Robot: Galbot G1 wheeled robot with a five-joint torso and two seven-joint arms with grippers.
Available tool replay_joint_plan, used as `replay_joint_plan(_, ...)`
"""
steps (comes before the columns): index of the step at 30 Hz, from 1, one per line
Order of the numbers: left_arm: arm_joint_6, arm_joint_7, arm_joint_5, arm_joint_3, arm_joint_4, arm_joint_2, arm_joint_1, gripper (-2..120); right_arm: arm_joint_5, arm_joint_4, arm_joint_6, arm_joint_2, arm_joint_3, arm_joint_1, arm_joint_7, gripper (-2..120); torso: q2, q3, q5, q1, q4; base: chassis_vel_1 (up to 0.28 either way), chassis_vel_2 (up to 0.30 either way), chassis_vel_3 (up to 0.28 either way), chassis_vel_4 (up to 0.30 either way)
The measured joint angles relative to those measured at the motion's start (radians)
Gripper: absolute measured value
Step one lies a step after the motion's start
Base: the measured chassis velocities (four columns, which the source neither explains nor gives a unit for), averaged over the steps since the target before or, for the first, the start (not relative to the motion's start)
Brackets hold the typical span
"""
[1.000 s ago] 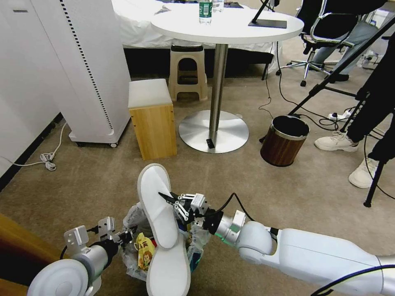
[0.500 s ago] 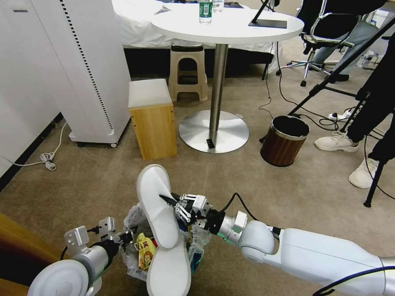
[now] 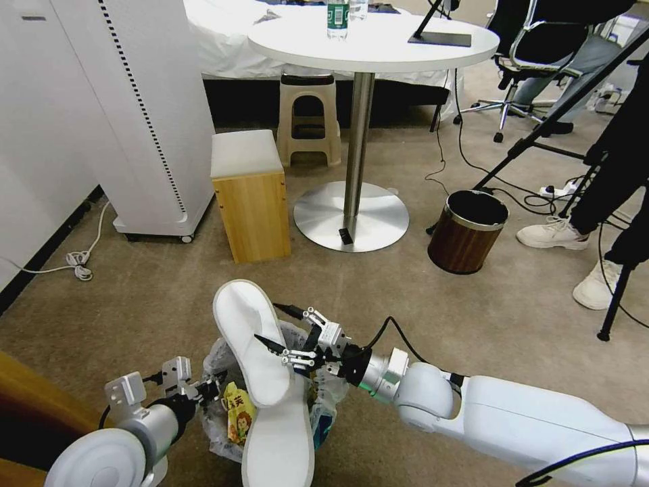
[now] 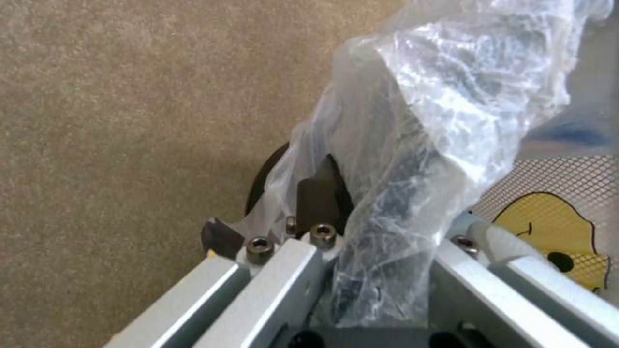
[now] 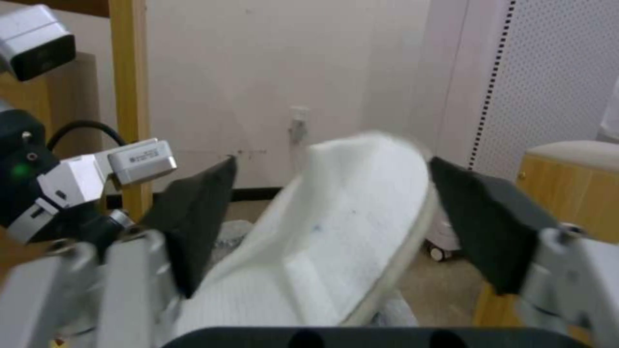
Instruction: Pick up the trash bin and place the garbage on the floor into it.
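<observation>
Standing on the floor (image 3: 169,297), the trash bin (image 3: 220,433) was clenched at its bagged rim by the left gripper (image 3: 193,390). A white slipper (image 3: 253,345) leaned from it between the right gripper's (image 3: 284,331) released jaws. A yellow wrapper's (image 3: 238,414) print was unreadable.

right gripper (image 3: 282,333): jaws now spread, were pinched | slipper (image 3: 251,338): freed between jaws, tipped leftward

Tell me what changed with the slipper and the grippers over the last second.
The right gripper opened its fingers and let go of the upper slipper, which tipped toward the robot's left over the trash bin. The left gripper kept its clamp on the bin's rim; the other slipper stayed put.
</observation>
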Motion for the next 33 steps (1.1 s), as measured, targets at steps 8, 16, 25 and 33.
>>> replay_joint_plan(8,-0.001,0.0,0.004,-0.003,-0.007,-0.005,0.001,0,-0.01,0.006,-0.007,-0.007,0.002,-0.004,0.006,100,0.0,0.0,0.0001,0.0,0.0,0.0,0.0,0.0,0.0)
replay_joint_plan(16,-0.002,0.004,0.015,-0.002,-0.011,-0.018,0.006,0,-0.028,0.015,-0.021,-0.028,0.006,-0.016,0.015,100,0.0,0.0,0.0001,0.0,0.0,0.0,0.0,0.0,0.0)
replay_joint_plan(25,0.0,-0.008,0.005,-0.01,-0.003,-0.007,-0.006,0,-0.033,0.033,-0.027,-0.07,0.062,-0.063,0.016,100,0.0,0.0,0.0,0.0,0.0,0.0,0.0,0.0,0.0)
replay_joint_plan(33,0.002,-0.036,-0.04,-0.022,0.01,0.035,-0.029,0,-0.058,0.035,-0.016,-0.109,0.148,-0.142,0.01,100,0.0,0.0,0.0001,0.0,0.0,0.0,0.0,0.0,0.0)
